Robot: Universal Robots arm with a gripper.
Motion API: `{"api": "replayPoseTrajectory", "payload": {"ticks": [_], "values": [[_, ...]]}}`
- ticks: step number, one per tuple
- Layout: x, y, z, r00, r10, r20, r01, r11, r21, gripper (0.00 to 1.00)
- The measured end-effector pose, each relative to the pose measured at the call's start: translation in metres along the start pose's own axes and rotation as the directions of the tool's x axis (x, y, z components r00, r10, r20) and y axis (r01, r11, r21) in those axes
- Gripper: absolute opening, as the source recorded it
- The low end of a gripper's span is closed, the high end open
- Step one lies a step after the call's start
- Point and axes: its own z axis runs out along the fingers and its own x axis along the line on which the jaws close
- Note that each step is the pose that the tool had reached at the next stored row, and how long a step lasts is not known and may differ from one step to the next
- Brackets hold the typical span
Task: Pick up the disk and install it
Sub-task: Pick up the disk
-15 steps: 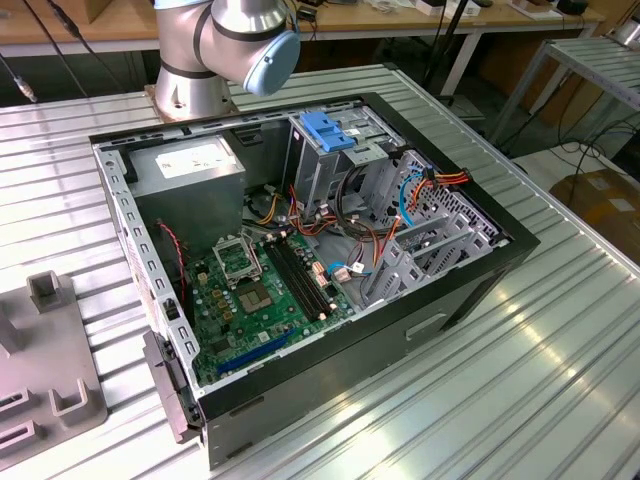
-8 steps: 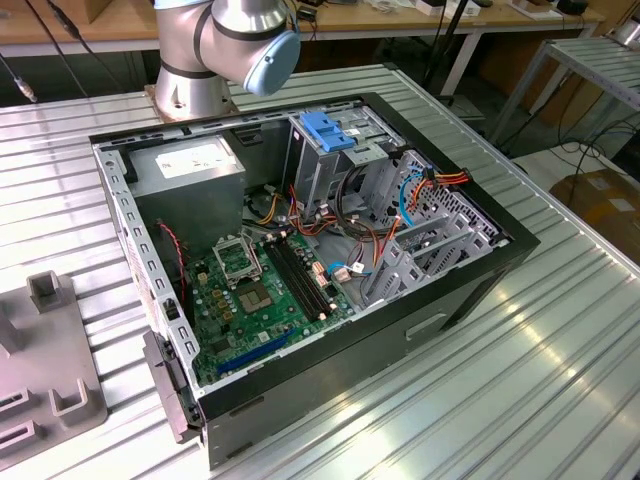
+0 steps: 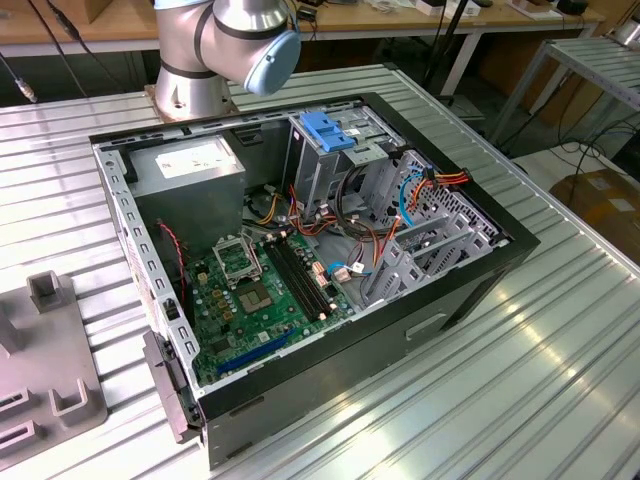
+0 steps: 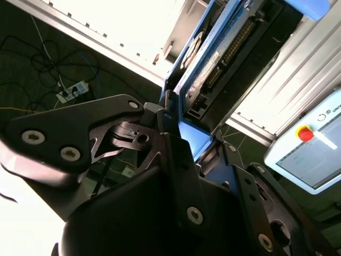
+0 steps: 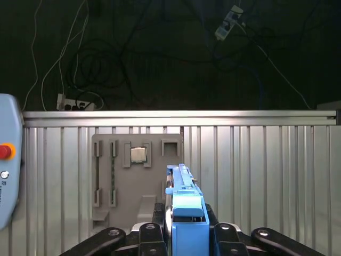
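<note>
End effector (image 5: 184, 239) clamped on the disk (image 5: 184, 205), held edge-on; its long axis projects straight ahead, toward 12 o'clock from the grip, over the ribbed counter (image 5: 266, 176).

My silver arm joint with its pale blue cap (image 3: 258, 45) stands beside the open black computer case (image 3: 400, 352) on the ribbed metal table (image 3: 545, 385); a green motherboard (image 3: 250, 305) lies inside.

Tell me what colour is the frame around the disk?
Bright blue: the frame around the disk shows best in the first wrist view.
</note>
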Motion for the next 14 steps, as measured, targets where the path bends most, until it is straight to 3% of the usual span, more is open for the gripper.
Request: {"api": "replayPoseTrajectory", "payload": {"ticks": [9, 14], "values": [[-0.0001, -0.0162, -0.0003, 1.0, 0.0, 0.0, 0.0, 1.0, -0.0005, 0.37], [-0.0002, -0.0297, -0.0006, 1.0, 0.0, 0.0, 0.0, 1.0, -0.0009, 0.37]]}}
